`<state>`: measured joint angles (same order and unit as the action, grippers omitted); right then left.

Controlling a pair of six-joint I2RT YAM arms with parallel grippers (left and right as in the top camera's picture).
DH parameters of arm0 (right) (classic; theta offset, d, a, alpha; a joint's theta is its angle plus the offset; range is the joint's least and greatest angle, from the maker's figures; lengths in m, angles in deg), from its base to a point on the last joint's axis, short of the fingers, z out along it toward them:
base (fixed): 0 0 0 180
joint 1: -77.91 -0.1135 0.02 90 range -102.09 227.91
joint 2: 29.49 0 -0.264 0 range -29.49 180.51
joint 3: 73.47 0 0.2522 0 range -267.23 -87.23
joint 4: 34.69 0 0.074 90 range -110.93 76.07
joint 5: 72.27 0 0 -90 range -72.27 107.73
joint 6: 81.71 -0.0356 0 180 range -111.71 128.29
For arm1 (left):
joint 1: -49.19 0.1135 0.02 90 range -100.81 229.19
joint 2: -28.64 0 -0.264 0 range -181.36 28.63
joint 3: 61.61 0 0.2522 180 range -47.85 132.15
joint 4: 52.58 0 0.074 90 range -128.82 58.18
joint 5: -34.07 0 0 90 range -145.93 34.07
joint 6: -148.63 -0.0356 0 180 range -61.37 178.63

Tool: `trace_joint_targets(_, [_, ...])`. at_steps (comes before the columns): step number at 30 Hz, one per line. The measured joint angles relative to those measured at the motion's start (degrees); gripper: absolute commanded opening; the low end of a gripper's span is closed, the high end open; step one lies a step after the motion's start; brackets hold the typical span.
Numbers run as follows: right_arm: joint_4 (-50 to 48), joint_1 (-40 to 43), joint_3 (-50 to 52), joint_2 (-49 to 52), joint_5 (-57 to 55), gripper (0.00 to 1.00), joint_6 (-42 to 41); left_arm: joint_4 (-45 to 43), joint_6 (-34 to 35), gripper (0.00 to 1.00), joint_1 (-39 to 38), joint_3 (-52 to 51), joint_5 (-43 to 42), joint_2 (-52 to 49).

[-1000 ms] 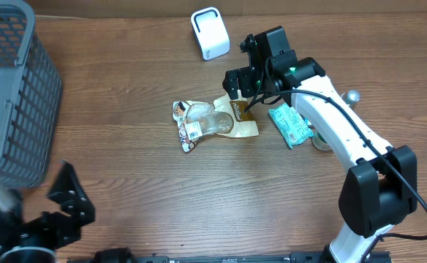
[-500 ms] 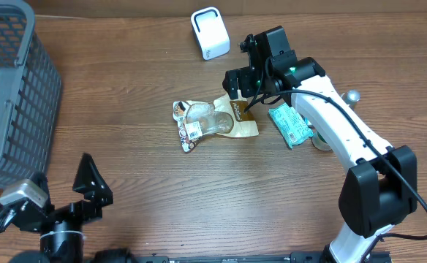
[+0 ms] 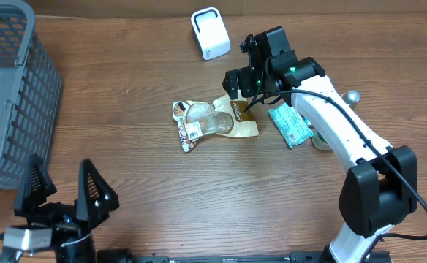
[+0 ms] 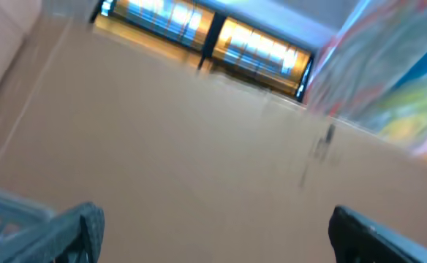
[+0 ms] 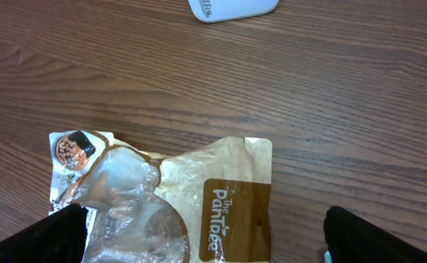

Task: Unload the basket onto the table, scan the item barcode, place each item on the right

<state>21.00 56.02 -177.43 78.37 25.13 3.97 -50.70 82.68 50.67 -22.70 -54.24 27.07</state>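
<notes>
Right gripper (image 3: 240, 93) hangs wide open over the two o'clock corner of the snack bag (image 3: 215, 124), apparently placed to grasp it for scanning.

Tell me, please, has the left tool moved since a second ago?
Yes: the left tool tilted, still pointing up-frame, its base shifting right below the basket.

left black two-finger gripper (image 3: 61, 179) raised at near-left, tilted upward, jaws spread wide, empty; right black two-finger gripper (image 5: 205, 219) on outstretched white right arm (image 3: 330, 124) faces down, jaws spread wide, empty.
</notes>
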Motion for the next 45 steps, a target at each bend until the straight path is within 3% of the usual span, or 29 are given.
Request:
trace_joint_targets(12, [0.02,0.0,0.0,0.0,0.04,1.0,0.02,-21.66,0.0,0.99,-0.02,-18.36,-1.11,0.61])
trace_joint_targets(17, [0.04,0.0,0.0,0.0,0.02,1.0,0.0,-22.23,0.0,0.99,-0.02,-22.93,-1.05,0.61])
trace_joint_targets(28, [0.04,0.0,0.0,0.0,0.02,1.0,0.02,-3.13,-1.11,0.99,-0.02,-24.65,1.62,0.7])
trace_joint_targets(36, [0.02,0.0,0.0,0.0,0.0,1.0,0.02,10.23,-8.11,1.0,-0.02,-24.68,2.23,0.7])
trace_joint_targets(45, [0.07,0.0,0.0,0.0,-0.15,1.0,0.02,16.2,-18.12,1.0,-0.02,-24.68,1.31,0.7])
